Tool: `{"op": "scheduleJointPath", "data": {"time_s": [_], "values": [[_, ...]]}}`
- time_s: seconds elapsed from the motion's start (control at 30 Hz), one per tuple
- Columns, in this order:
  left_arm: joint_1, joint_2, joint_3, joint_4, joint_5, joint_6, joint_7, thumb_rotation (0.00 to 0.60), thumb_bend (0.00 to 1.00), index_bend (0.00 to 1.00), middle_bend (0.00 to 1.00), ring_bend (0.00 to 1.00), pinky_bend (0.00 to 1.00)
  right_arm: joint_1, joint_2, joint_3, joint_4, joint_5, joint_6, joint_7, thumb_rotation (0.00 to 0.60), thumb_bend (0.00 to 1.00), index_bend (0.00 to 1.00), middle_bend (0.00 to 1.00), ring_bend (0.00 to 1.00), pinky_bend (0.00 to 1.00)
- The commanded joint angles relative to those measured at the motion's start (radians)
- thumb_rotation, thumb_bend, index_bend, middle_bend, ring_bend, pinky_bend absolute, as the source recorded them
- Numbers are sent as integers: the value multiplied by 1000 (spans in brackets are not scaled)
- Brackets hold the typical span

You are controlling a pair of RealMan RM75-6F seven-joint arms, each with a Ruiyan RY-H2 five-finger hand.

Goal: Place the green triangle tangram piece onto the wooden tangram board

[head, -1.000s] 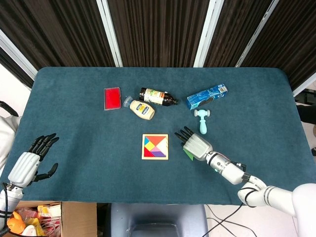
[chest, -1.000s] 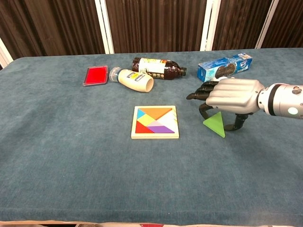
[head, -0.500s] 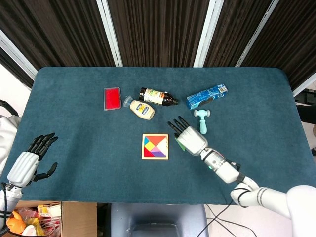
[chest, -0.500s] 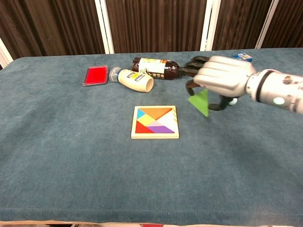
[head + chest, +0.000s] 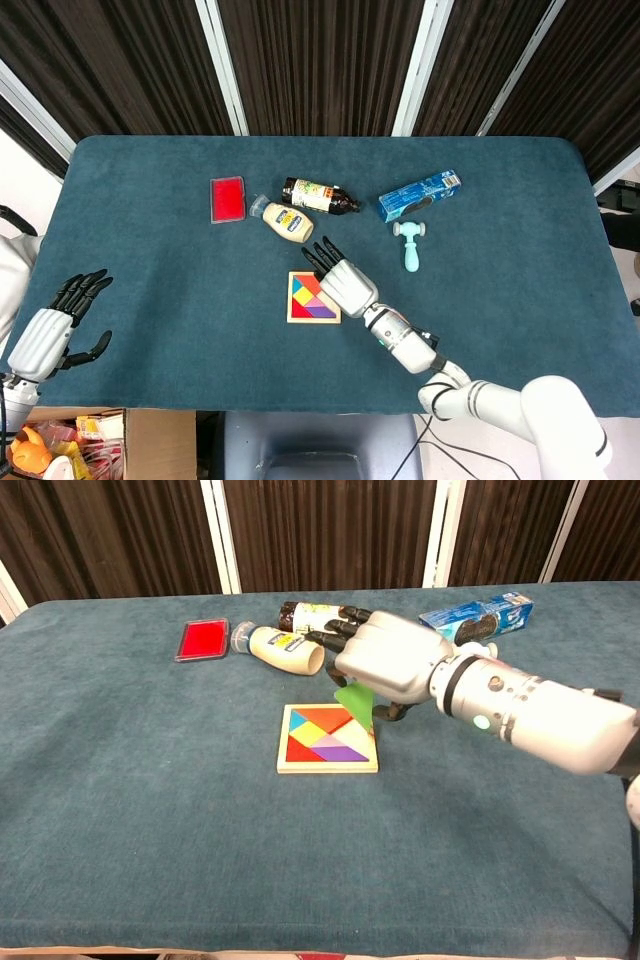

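Observation:
The wooden tangram board [image 5: 309, 299] [image 5: 316, 743] lies mid-table with several coloured pieces set in it. My right hand [image 5: 340, 280] [image 5: 385, 660] hovers over the board's right side and pinches the green triangle [image 5: 354, 700], which hangs point-down just above the board's right edge. In the head view the hand hides the triangle. My left hand [image 5: 50, 330] hovers open above the table's near left edge, holding nothing.
Behind the board lie a mayonnaise bottle [image 5: 288, 222] [image 5: 277, 647], a dark sauce bottle [image 5: 320, 195] [image 5: 320, 617] and a red case [image 5: 228, 199] [image 5: 203, 639]. A blue box [image 5: 419, 194] [image 5: 476, 619] and a light-blue toy hammer [image 5: 410, 244] are to the right.
My right hand has carried the green triangle up off the cloth and leftward, from right of the board to over its right side. The left hand barely shifted.

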Motion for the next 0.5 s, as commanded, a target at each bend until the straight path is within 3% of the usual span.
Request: {"op": "scheduleJointPath", "data": {"time_s": [0.03,0.5], "values": [[2,2,2,1,6,6,-6,600,456,0,0,0,0,2,-25,-6,22,5,6,-13,600,438,590,0,0,0],[2,12,8,2,21,17,-30,600,456,0,0,0,0,5,-96,-10,77,27,21,-76,600,438,572,0,0,0]]}}
